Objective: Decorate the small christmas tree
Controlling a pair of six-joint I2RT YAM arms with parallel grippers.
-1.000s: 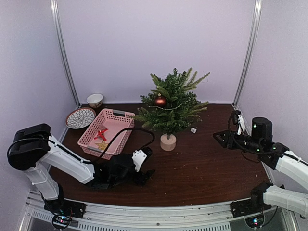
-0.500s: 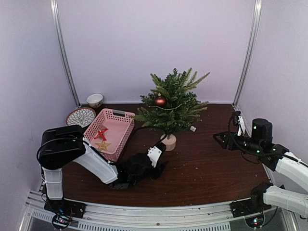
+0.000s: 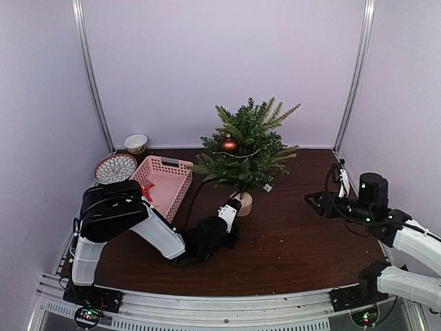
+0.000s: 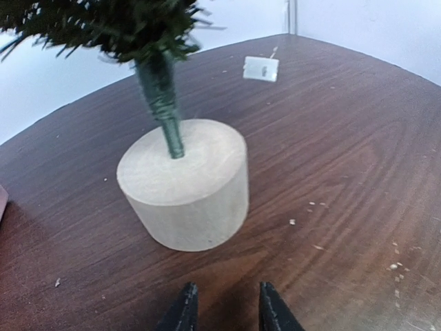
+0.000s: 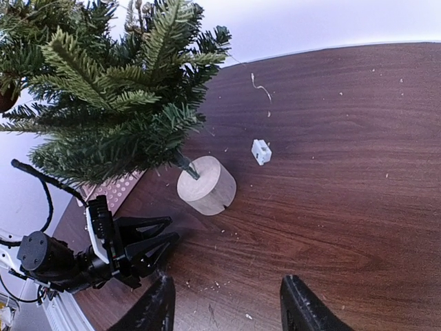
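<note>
Tree: the small christmas tree (image 3: 247, 148) stands upright mid-desk on its stump base (image 4: 185, 183), well apart from both arm bases, probably so that either arm can reach the branches.
Decoration: one red-brown ball (image 3: 229, 144) hangs high on the left side. The other branches carry only a thin, light garland, so I judge the task to be at an early stage.
Supply: a pink basket (image 3: 167, 163) sits left of the tree toward the rear with a red ornament (image 3: 146, 188) inside, handy for the left arm.
Left gripper (image 4: 227, 312): low over the desk (image 3: 303, 241), just in front of the stump and not touching it. Its jaws stand a narrow gap apart with nothing between them.
Likely reason: that gap is narrower than the stump, so this looks more like a nudge or a steadying of the base than a grasp, though that is only a guess.
Right gripper (image 5: 227, 303): hovers at the right, well apart from the tree and facing it. Its jaws are parted wider and empty.
Loose bit: a small white tag (image 4: 261, 68) lies on the desk beyond the stump.
</note>
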